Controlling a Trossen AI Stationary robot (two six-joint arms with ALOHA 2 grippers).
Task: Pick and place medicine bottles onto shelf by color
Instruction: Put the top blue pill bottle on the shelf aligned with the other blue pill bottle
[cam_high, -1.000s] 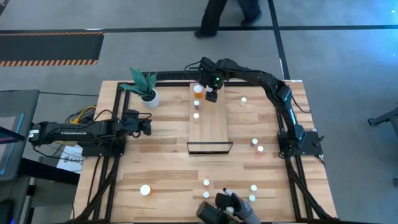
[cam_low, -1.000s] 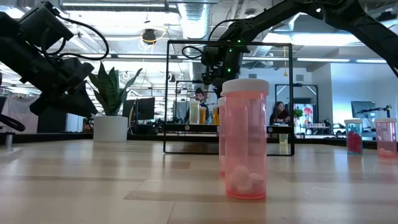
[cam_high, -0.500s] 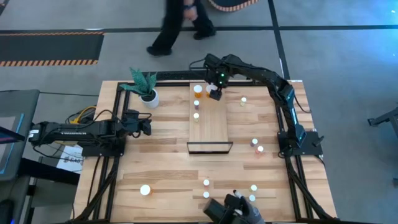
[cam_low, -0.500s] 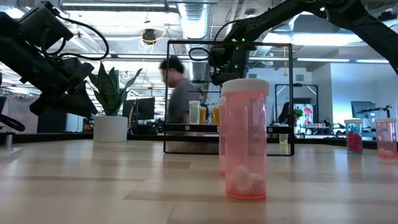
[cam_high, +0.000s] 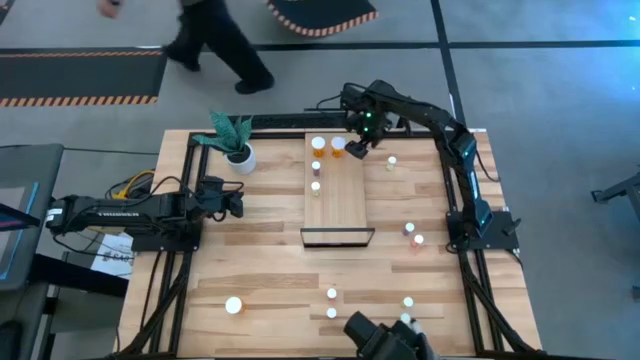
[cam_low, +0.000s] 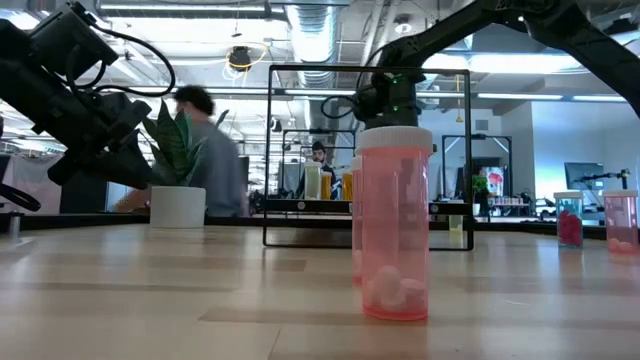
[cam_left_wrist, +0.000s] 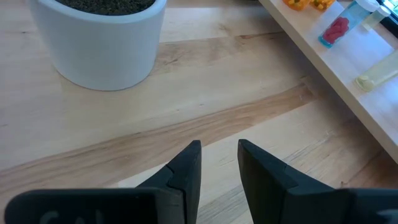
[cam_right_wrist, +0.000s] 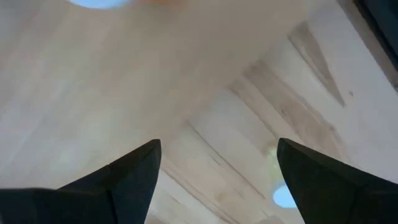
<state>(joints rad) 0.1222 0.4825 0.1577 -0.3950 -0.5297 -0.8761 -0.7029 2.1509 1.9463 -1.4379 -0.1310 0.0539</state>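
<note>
The light-wood shelf (cam_high: 337, 200) lies mid-table, its black frame (cam_high: 337, 237) at the near end. On its far end stand a white-capped bottle (cam_high: 318, 144) and an orange bottle (cam_high: 338, 146), with two small ones (cam_high: 316, 168) (cam_high: 315, 186) nearer along its left edge. My right gripper (cam_high: 357, 150) (cam_right_wrist: 217, 149) hovers open and empty just right of the orange bottle, above the shelf's far right edge. My left gripper (cam_high: 237, 201) (cam_left_wrist: 219, 155) waits at the table's left, its fingers a little apart and empty. Loose bottles stand on the table (cam_high: 392, 160) (cam_high: 413, 234) (cam_high: 332, 302).
A white pot with a green plant (cam_high: 238, 150) (cam_left_wrist: 99, 37) stands at the far left. More bottles stand near the front edge (cam_high: 234, 305) (cam_high: 408, 301); a pink one (cam_low: 393, 225) fills the low view. A dark object (cam_high: 385, 340) sits at the near edge. A person (cam_high: 215, 40) walks beyond the table.
My right gripper has gone from over the shelf's far end toward the table's right edge. The orange bottle stays standing on the shelf's far end, now uncovered.
</note>
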